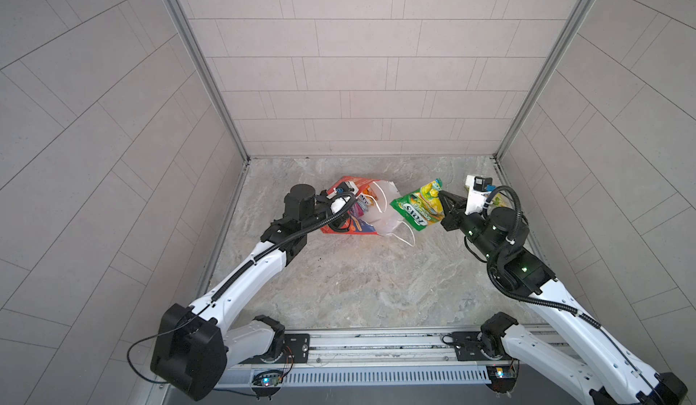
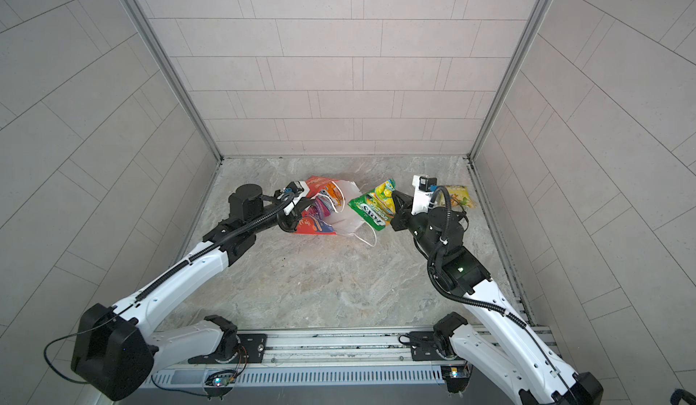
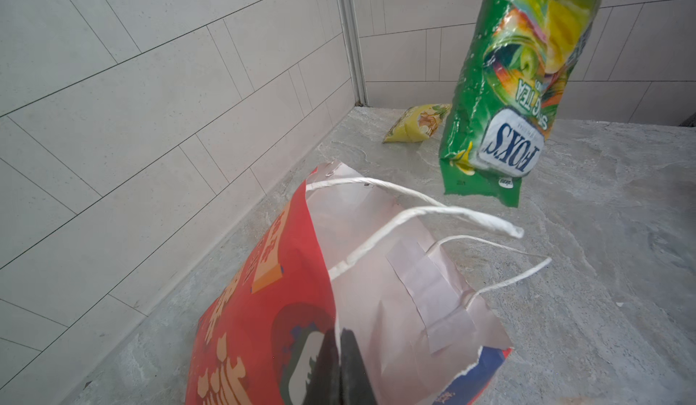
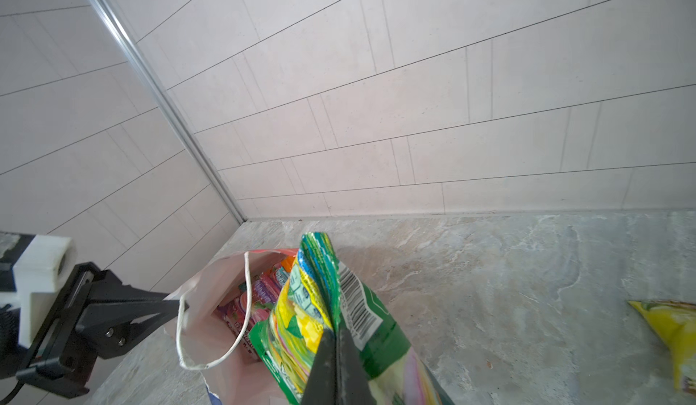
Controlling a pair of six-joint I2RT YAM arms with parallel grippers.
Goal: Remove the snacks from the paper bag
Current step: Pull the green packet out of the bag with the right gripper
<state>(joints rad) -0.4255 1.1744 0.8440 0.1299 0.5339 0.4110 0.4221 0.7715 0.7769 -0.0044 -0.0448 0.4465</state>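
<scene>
Green packet (image 1: 412, 208) clamped in right pincer (image 4: 336, 333); left pincer (image 3: 339, 333) clamped on paper bag (image 3: 263, 290).

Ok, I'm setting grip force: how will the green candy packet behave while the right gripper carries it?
Probably floppy: the green packet crumples where the right gripper pinches its end, and the rest hangs free above the table. Its glossy film looks slippery, so it may slide out. Likely light, since that small pinch holds it.

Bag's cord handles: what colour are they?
The cord handles are white; the left wrist view shows them best.
</scene>
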